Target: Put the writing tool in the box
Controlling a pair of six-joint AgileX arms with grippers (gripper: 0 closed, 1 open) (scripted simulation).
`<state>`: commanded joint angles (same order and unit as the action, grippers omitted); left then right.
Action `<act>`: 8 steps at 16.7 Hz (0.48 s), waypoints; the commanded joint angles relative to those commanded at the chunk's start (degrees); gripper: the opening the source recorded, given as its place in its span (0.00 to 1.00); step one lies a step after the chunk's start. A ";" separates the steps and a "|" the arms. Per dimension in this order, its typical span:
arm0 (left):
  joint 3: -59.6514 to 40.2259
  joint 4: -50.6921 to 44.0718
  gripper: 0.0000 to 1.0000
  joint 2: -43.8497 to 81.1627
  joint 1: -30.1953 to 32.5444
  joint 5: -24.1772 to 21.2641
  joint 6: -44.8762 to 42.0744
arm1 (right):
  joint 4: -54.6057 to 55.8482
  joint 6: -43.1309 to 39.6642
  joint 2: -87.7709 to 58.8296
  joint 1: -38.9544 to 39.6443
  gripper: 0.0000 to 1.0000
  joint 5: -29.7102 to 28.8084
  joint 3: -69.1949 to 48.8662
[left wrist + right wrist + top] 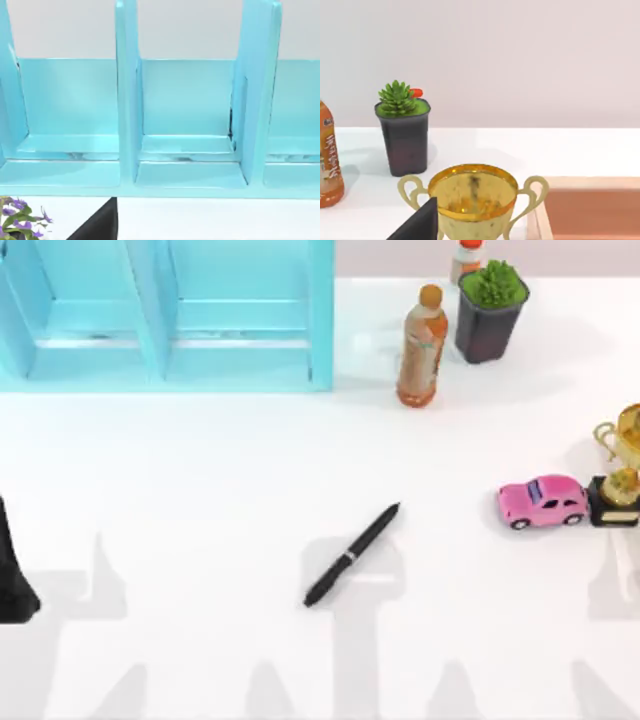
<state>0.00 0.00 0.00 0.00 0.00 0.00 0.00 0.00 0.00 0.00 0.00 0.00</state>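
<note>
White table (200,500) carries our pen (351,555) lying diagonally near the middle, well apart from the blue shelf (170,315), bottle (421,345) and pink car (543,502). Our left arm (12,570) sits parked at the left edge. We cannot tell whether either gripper is open or closed.

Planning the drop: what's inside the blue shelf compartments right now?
The blue shelf compartments look bare inside; their near ledges hide the floor just behind them. The pen lies out on the table.
</note>
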 joint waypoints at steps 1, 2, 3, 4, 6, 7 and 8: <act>0.00 0.00 1.00 0.00 0.00 0.00 0.00 | 0.00 0.00 0.00 0.00 1.00 0.00 0.00; 0.00 0.00 1.00 0.00 0.00 0.00 0.00 | 0.00 0.04 -0.05 0.02 1.00 0.01 -0.03; 0.00 0.00 1.00 0.00 0.00 0.00 0.00 | -0.03 0.65 -0.67 0.35 1.00 0.09 -0.46; 0.00 0.00 1.00 0.00 0.00 0.00 0.00 | -0.08 1.85 -1.90 0.99 1.00 0.24 -1.29; 0.00 0.00 1.00 0.00 0.00 0.00 0.00 | -0.26 5.99 -6.19 3.04 1.00 0.75 -3.97; 0.00 0.00 1.00 0.00 0.00 0.00 0.00 | -0.38 8.91 -9.24 4.40 1.00 1.08 -5.75; 0.00 0.00 1.00 0.00 0.00 0.00 0.00 | -0.51 12.33 -12.89 5.94 1.00 1.46 -7.76</act>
<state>0.00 0.00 0.00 0.00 0.00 0.00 -0.51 12.33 -12.89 5.94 1.46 -7.76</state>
